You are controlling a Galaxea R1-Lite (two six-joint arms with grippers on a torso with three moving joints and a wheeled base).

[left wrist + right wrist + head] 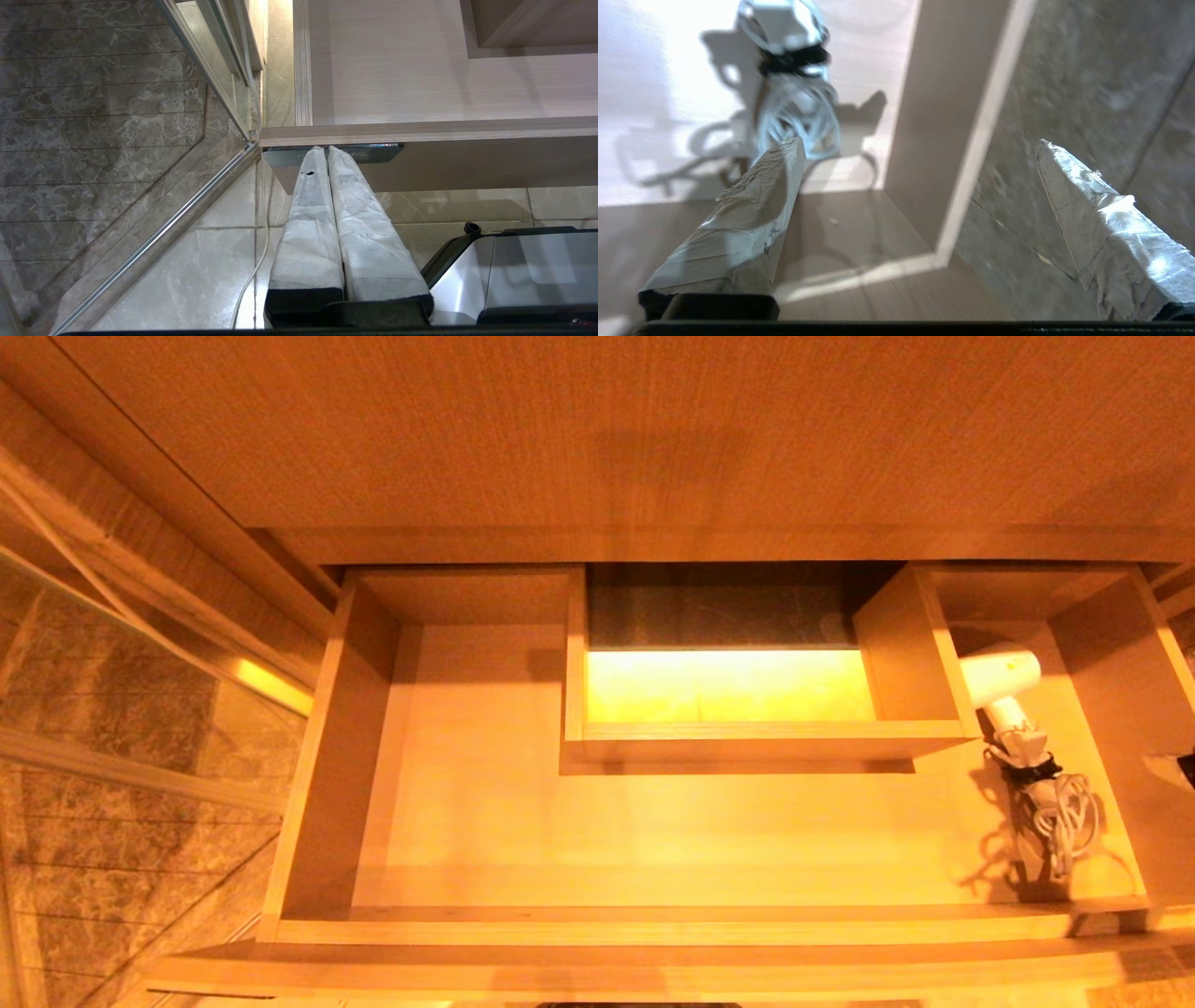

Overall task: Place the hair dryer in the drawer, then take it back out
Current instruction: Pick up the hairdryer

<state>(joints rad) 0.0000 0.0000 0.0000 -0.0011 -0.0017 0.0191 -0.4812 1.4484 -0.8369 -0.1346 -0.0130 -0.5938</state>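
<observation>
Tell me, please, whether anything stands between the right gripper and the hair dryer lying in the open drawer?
Nothing visible does. The right gripper hangs open over the drawer's front right corner, and the hair dryer lies on the drawer floor beyond it, with its bundled cord nearest the gripper. No object lies between them.

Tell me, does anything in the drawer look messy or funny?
A bit. The hair dryer lies in the right end of the open drawer, nose tucked behind the boxed cut-out, its white cord in a loose, tangled bundle under a black tie. Nothing looks broken or spilled.
</observation>
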